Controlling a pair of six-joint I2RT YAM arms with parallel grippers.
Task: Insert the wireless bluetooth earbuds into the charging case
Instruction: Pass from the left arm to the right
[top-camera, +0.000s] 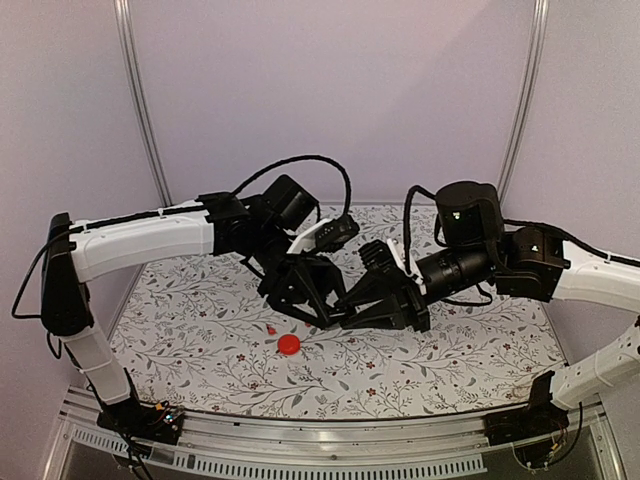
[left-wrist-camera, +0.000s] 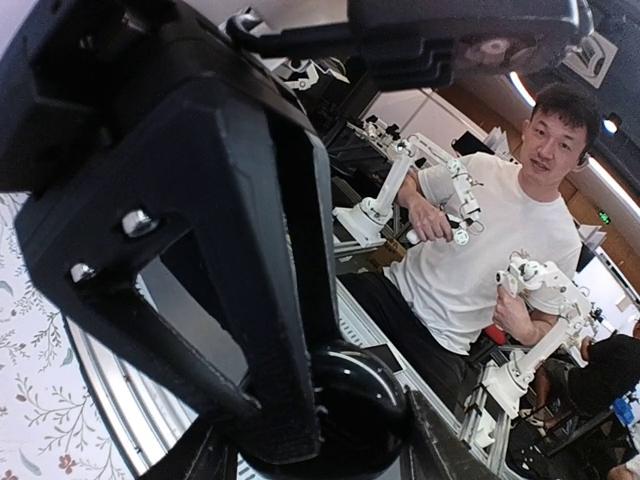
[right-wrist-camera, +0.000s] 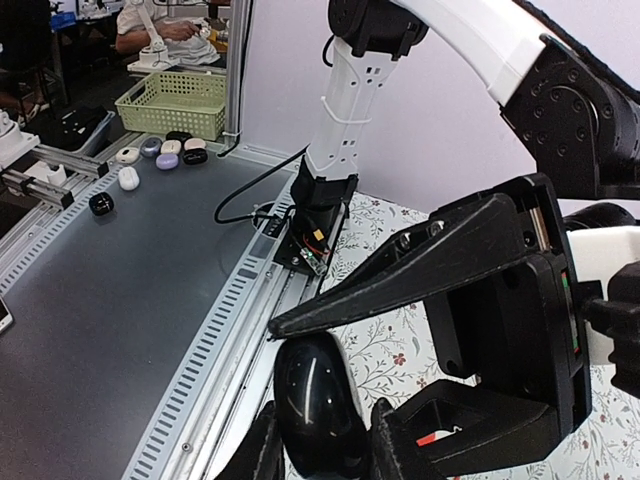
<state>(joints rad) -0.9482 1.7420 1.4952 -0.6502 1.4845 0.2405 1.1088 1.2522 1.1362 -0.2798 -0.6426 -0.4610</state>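
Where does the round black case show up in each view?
Top external: cannot be made out.
Left wrist: round black case at bottom centre.
Right wrist: bottom, left of centre.
Shared landmark: floral table cover, in all three.

I have two arms, a left one (top-camera: 140, 240) and a right one (top-camera: 590, 278). On the table (top-camera: 480, 350) I count one red disc (top-camera: 289, 344) toward the near edge and two tiny red earbuds (top-camera: 270, 328) just beside it. There is one black round case (right-wrist-camera: 318, 400). On the grey bench (right-wrist-camera: 120, 330) past the table's near edge are one green basket (right-wrist-camera: 175, 100) and nine small pods (right-wrist-camera: 128, 178), if I read them right. One man (left-wrist-camera: 500, 250) holds two small white arms (left-wrist-camera: 450, 190).
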